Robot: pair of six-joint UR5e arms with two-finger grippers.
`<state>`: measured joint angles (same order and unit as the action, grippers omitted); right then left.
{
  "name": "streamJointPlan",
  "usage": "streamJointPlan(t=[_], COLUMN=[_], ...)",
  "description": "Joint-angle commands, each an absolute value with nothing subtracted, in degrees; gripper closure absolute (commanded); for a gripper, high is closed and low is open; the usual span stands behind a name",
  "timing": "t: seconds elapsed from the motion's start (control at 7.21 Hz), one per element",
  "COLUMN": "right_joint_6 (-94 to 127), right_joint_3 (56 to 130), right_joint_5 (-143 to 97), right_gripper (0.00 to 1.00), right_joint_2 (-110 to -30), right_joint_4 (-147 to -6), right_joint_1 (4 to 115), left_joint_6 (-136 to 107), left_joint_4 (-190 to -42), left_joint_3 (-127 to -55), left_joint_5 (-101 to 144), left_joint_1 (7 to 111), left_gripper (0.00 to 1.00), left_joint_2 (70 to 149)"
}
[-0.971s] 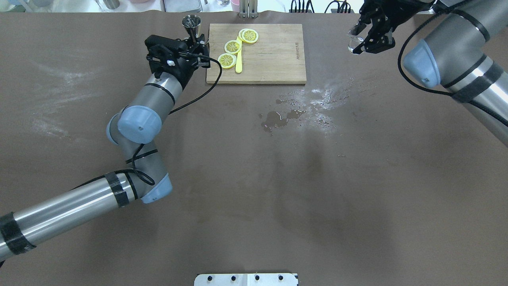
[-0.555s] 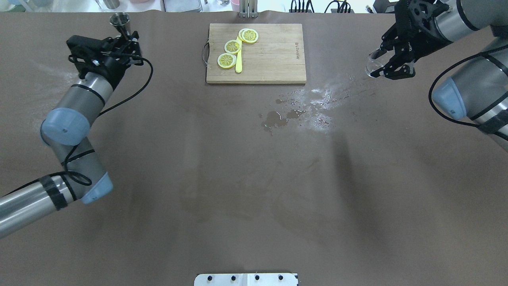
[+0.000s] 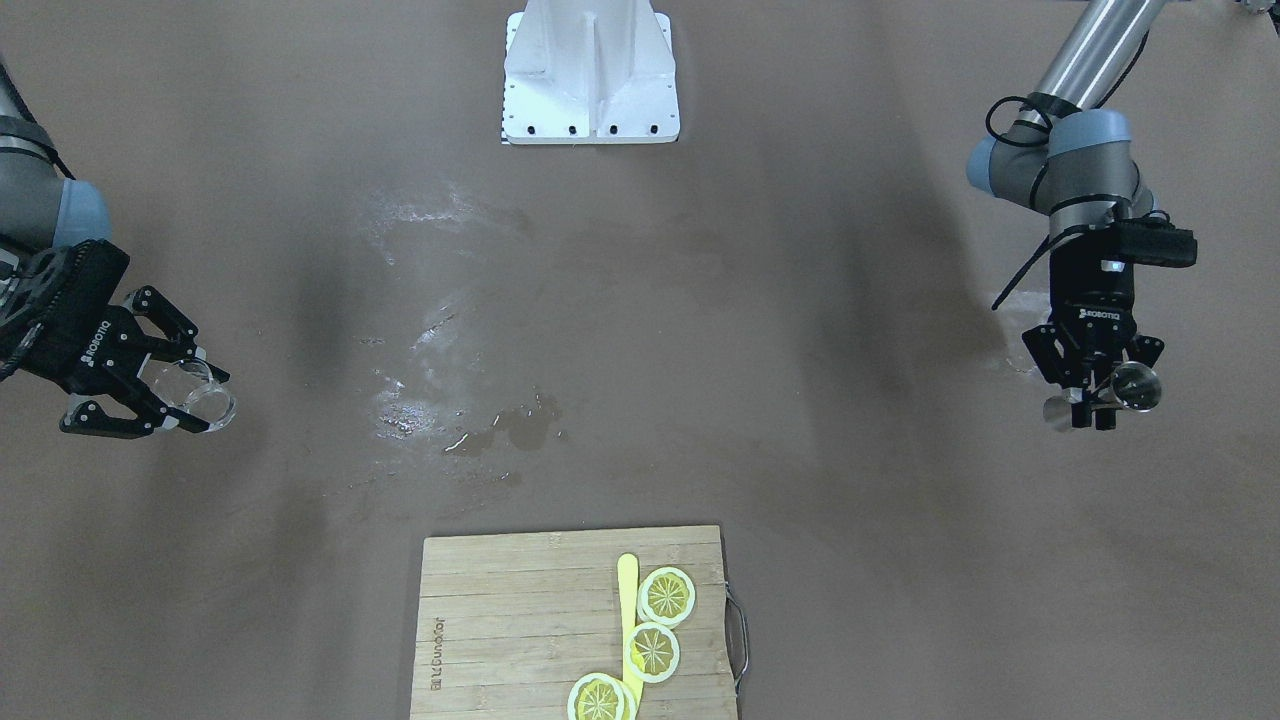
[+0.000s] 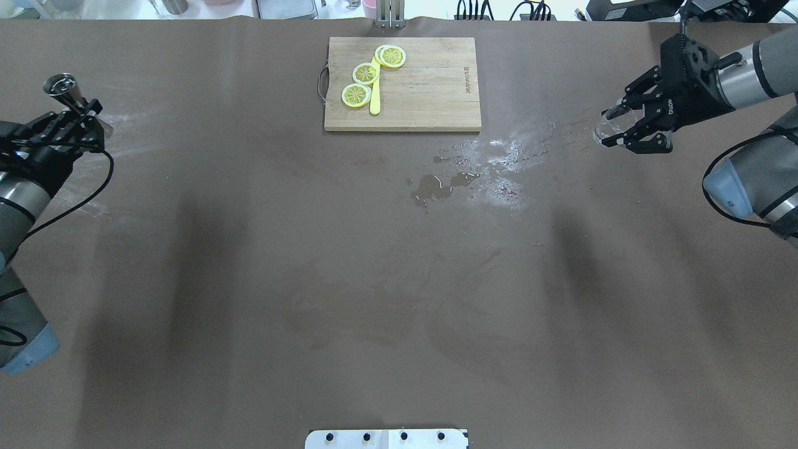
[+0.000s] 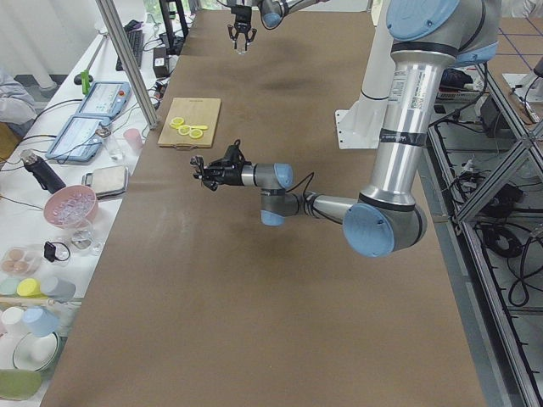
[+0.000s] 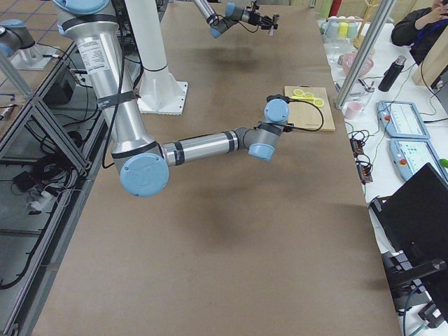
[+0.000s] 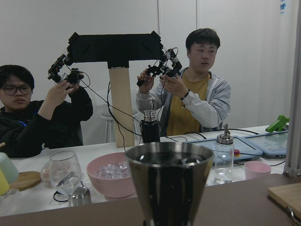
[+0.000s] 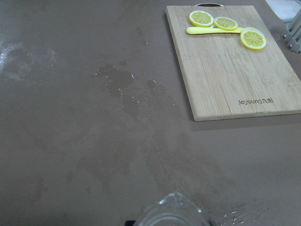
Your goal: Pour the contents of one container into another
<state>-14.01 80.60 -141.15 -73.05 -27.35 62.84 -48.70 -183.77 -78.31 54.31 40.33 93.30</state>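
A: Start big. Where does everything sit?

B: The brown bench (image 4: 374, 280) carries a wooden cutting board (image 4: 430, 93) near its far edge. There is a wet patch (image 4: 436, 186) just in front of the board. Both task things are up in the air at opposite ends of the bench, well apart.

A: And the claws?

B: The right claw (image 4: 623, 128) is clenched around the clear glass cup (image 4: 606, 126), off the bench at the robot's right end. The cup looks tilted rather than upright, and I cannot tell whether it holds liquid. The left claw (image 3: 1090, 412) grasps the steel jigger (image 3: 1137, 386) at its narrow waist, at the left end. The left wrist view shows the jigger's mouth facing up and level.

A: So what makes this step go well?

B: I'd judge the pour is over, since the two are moving apart to be set down. Keep the jigger level and steady, and bring the cup upright as both come down to the bench. Then let go gently. A fast tilt or a high release would likely add to the wet patch. Setting down on bare bench seems safer than on the board.
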Motion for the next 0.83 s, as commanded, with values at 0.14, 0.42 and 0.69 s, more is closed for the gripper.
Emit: streamJointPlan(t=[0.14,0.42,0.69], right_joint_6=[-6.42,-4.15,-3.6], right_joint_3=[73.83,74.0,72.52], right_joint_5=[-139.67,-139.57,-137.3], right_gripper=[1.0,1.0,1.0], right_joint_2=[-75.66,-75.76,-74.89], right_joint_4=[-10.74,-10.72,-10.72], right_joint_1=[59.87,55.23,51.61], left_joint_6=[-63.14,-71.88,-80.43], left_joint_4=[-177.08,-169.65,-162.91], left_joint_3=[-83.99,-85.78,-86.39], left_joint_5=[45.05,37.02,31.5], left_joint_1=[33.88,26.4,21.56], left_gripper=[1.0,1.0,1.0], left_joint_2=[82.83,79.3,77.79])
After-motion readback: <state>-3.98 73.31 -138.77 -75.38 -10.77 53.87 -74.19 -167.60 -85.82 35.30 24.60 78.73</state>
